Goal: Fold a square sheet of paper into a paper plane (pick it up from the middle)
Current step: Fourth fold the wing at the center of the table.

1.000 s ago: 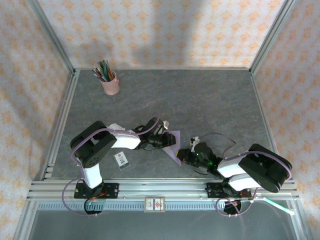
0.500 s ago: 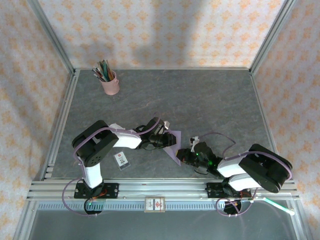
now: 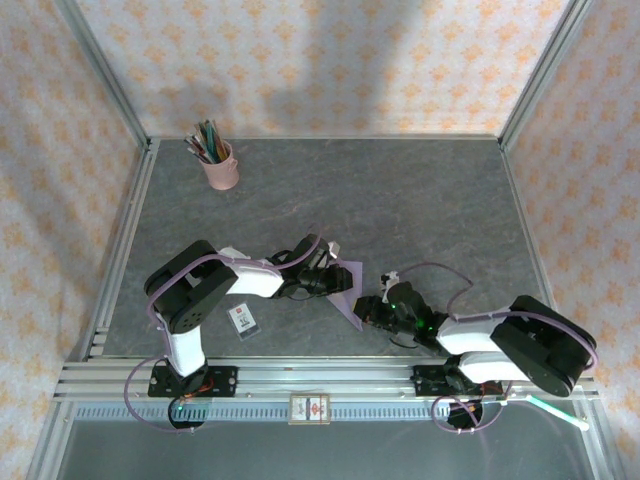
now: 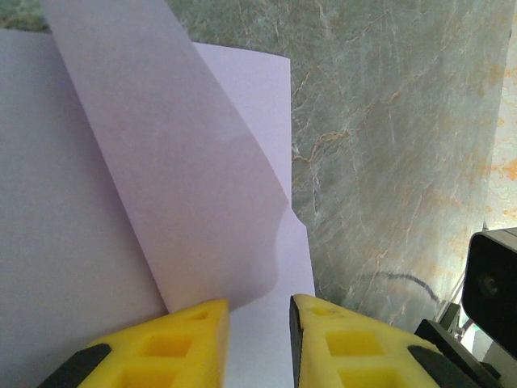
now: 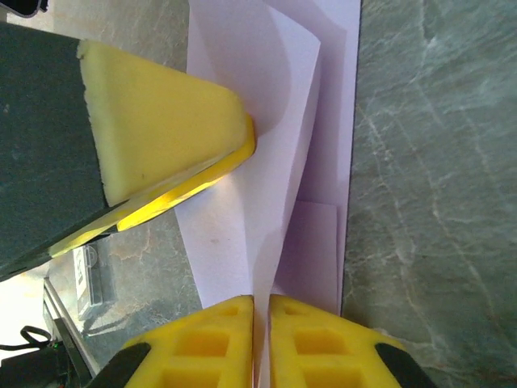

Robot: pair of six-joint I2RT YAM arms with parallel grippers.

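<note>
Two grippers meet my half-folded square sheet of paper (image 5: 234, 242) by the table's (image 3: 420, 200) near edge: right gripper (image 5: 260, 303) opens around a crease; whether left gripper (image 4: 258, 305) grips, I cannot tell.

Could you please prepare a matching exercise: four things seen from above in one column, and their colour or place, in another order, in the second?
1 cup of pens
2 small card
3 square sheet of paper
4 table top

A lavender, partly folded
B grey, marbled
C pink, far left corner
D white with dark print

Pairs: 1-C; 2-D; 3-A; 4-B
</note>
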